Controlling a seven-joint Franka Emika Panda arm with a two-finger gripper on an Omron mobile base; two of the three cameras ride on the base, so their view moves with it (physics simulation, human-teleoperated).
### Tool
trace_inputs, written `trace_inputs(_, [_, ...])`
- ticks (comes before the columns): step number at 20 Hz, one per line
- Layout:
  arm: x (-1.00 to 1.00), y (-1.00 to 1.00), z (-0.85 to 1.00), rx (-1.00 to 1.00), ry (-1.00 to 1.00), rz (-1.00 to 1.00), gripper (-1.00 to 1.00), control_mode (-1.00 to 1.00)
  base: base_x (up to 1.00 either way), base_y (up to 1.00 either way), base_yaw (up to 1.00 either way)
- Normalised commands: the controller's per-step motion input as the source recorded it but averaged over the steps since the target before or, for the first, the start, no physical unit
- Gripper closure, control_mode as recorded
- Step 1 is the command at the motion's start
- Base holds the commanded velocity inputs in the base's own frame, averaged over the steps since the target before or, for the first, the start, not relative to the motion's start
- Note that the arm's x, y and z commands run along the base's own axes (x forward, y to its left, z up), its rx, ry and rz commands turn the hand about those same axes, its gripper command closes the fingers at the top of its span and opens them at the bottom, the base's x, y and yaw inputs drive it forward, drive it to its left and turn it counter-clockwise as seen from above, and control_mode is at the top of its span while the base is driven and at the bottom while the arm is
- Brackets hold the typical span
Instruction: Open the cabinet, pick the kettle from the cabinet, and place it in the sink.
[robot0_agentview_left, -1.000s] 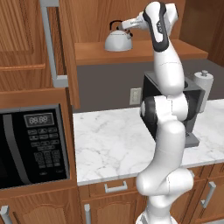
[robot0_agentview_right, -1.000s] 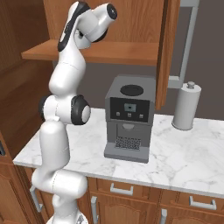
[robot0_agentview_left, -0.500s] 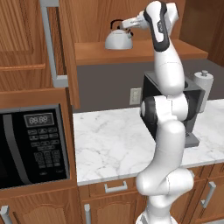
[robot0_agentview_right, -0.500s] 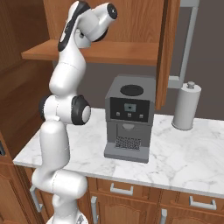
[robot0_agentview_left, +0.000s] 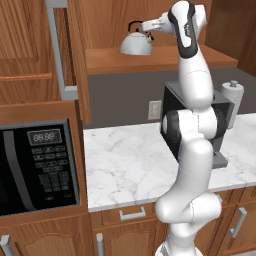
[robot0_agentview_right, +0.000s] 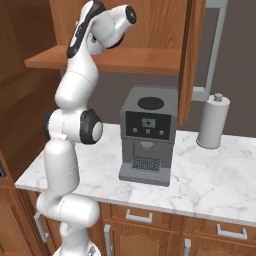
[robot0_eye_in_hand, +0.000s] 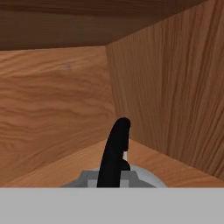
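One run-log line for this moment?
cabinet: open | kettle: just off shelf | gripper: shut on kettle handle | sink placement: not yet done

White glossy arm (robot0_agentview_left: 196, 85), rounded segments, dark grey joint caps, black elbow band.

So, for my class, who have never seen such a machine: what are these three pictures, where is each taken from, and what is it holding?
All are rendered. A white jointed robot arm stands before a white marble counter. Two cameras sit behind it, left and right; the third rides on its hand. In the open reddish-brown wall cabinet, its gripper is shut on the black arched handle of a small silver-white kettle, which is held just above the shelf. On the counter stand a boxy dark coffee machine and a paper-towel roll.
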Motion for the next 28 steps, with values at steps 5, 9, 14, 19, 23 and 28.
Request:
trace_inputs(5, [-0.22, 0.00, -0.06, 0.05, -0.07, 0.00, 1.00, -1.00, 0.00, 0.00, 0.00])
trace_inputs(9, [-0.27, 0.01, -0.09, 0.03, -0.07, 0.00, 1.00, -1.00, 0.00, 0.00, 0.00])
trace_inputs(14, [-0.24, 0.01, -0.03, 0.00, -0.07, 0.00, 1.00, -1.00, 0.00, 0.00, 0.00])
trace_inputs(19, [-0.31, 0.00, -0.04, 0.00, -0.10, 0.00, 1.00, -1.00, 0.00, 0.00, 0.00])
trace_inputs(23, [-0.35, 0.01, -0.06, 0.00, -0.10, 0.00, 1.00, -1.00, 0.00, 0.00, 0.00])
trace_inputs(28, [-0.41, 0.00, 0.00, 0.00, -0.06, 0.00, 1.00, -1.00, 0.00, 0.00, 0.00])
